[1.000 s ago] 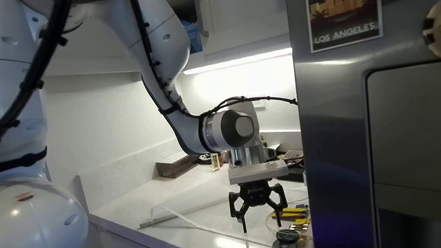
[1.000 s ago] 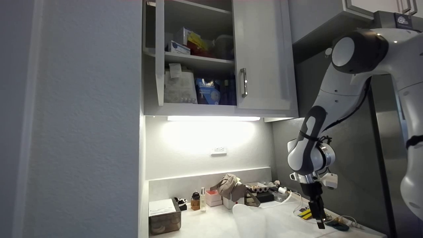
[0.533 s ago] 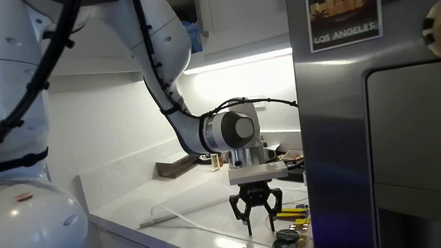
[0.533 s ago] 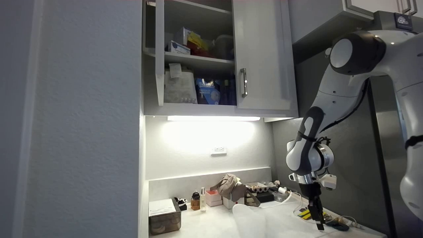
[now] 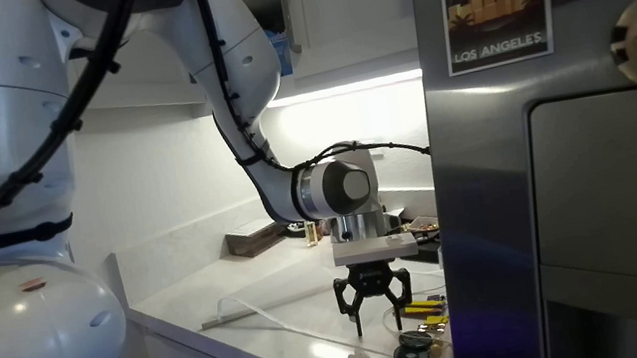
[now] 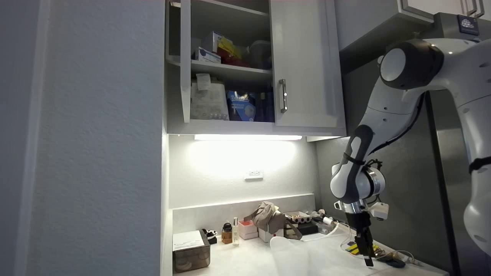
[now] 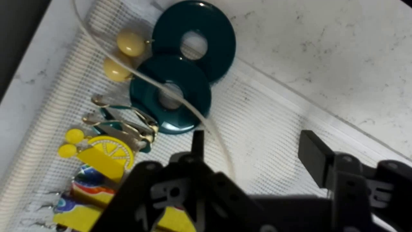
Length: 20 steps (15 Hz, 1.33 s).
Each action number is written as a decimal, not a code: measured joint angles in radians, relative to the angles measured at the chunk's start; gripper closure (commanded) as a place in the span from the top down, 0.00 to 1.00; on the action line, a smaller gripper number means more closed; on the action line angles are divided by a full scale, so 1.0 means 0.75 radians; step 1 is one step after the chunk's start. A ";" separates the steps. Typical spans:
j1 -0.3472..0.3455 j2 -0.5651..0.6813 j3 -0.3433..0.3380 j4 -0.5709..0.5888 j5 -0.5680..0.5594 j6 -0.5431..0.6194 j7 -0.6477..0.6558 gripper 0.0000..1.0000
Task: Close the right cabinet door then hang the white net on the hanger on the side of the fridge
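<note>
On the wrist view's clock face, two overlapping green rings lie at eleven, cream beads at ten and a lemon charm at eight. In an exterior view, a blue packet stands at twelve, an outlet at six. There an amber bottle has a clear bottle just beside it at its three o'clock, then a pink box, and at its eight a brown box.

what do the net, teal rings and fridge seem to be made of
Net: probably synthetic mesh, fairly matte, given its grid of tiny holes.
Teal rings: perhaps plastic or enamel, glossy, with sharp highlights.
Fridge: likely stainless steel, satin grey with a soft, blurred sheen.
</note>
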<state>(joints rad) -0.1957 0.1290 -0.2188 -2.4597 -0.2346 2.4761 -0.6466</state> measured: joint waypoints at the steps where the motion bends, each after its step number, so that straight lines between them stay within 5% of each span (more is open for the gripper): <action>1: -0.004 0.004 0.000 0.006 0.002 0.000 0.000 1.00; 3: -0.009 0.012 0.001 0.017 0.010 0.000 0.000 1.00; 5: -0.013 0.022 0.001 0.025 0.025 0.000 -0.001 0.74; 12: -0.034 0.047 0.006 0.058 0.050 0.000 -0.032 0.22; 13: -0.041 0.047 0.006 0.062 0.057 0.000 -0.050 0.32; 14: -0.048 0.047 0.006 0.067 0.065 0.000 -0.063 0.58; 16: -0.063 0.049 0.006 0.072 0.074 0.000 -0.082 0.60; 20: -0.089 0.061 0.006 0.077 0.074 0.000 -0.108 0.90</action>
<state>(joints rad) -0.2621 0.1744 -0.2142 -2.4020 -0.1791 2.4761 -0.7274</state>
